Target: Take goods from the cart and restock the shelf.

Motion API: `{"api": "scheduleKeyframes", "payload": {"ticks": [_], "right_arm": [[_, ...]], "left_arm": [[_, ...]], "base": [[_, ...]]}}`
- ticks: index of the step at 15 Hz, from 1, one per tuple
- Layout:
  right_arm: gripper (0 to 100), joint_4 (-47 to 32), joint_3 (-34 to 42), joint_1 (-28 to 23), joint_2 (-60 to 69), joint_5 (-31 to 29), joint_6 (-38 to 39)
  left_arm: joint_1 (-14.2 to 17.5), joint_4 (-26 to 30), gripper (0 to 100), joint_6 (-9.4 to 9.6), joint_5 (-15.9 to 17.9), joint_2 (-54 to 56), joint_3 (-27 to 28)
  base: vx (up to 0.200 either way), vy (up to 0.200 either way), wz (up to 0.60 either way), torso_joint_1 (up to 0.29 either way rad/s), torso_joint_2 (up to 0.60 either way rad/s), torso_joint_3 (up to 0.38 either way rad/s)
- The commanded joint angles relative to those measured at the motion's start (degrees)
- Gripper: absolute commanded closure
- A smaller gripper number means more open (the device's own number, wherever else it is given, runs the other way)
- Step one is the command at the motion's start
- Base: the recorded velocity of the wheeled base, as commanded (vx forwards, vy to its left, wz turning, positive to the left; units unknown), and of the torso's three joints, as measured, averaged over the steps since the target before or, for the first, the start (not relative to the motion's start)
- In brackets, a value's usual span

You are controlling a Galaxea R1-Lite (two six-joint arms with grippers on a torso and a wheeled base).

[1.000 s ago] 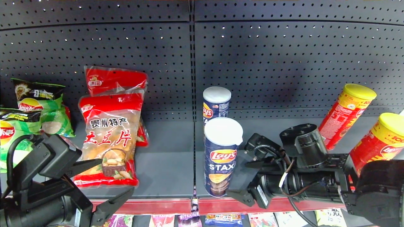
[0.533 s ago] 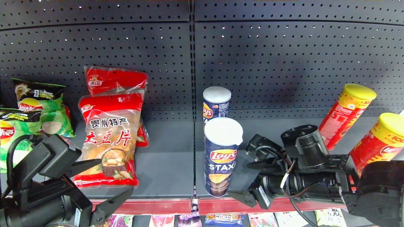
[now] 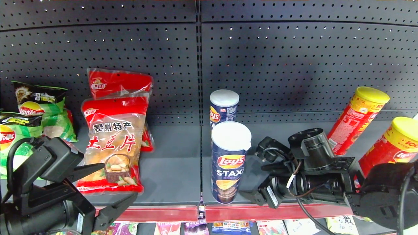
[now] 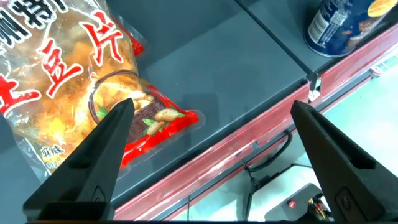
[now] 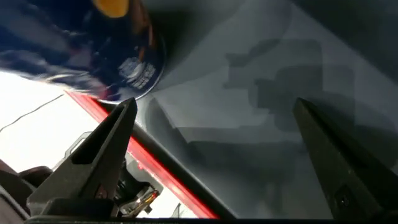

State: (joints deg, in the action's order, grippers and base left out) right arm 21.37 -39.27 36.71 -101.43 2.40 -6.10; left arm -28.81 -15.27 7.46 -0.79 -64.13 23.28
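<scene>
Green chip bags (image 3: 32,111) sit far left on the shelf (image 3: 173,169), then the red bags (image 3: 112,143) one behind the other; we read that as rows by product. Left gripper (image 3: 120,180) is low at the shelf lip, fingers spread and empty, likely parked clear. Front blue can (image 3: 228,163) stands upright at the lip, rear blue can (image 3: 223,109) behind it. Right gripper (image 3: 253,181) is just beside it, fingers spread, gripping nothing. Red cans (image 3: 357,119) far right.
</scene>
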Motion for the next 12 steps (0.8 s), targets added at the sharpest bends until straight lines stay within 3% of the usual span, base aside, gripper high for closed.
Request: {"api": "scheduleKeyframes", "payload": {"ticks": [1,12], "right_arm": [[0,0.08,-0.55,-0.23,-0.97,-0.12,-0.06],[0,-0.01,-2.22,-0.06,-1.58,-0.12,-0.06]], "left_arm": [[0.07,-0.02,0,0.01,0.0,-0.11,0.01],[0.15,-0.02,0,0.01,0.0,-0.2,0.27]], "base": [[0.0,0.0,0.0,0.0,0.0,0.0],[0.0,0.0,0.0,0.0,0.0,0.0]]}}
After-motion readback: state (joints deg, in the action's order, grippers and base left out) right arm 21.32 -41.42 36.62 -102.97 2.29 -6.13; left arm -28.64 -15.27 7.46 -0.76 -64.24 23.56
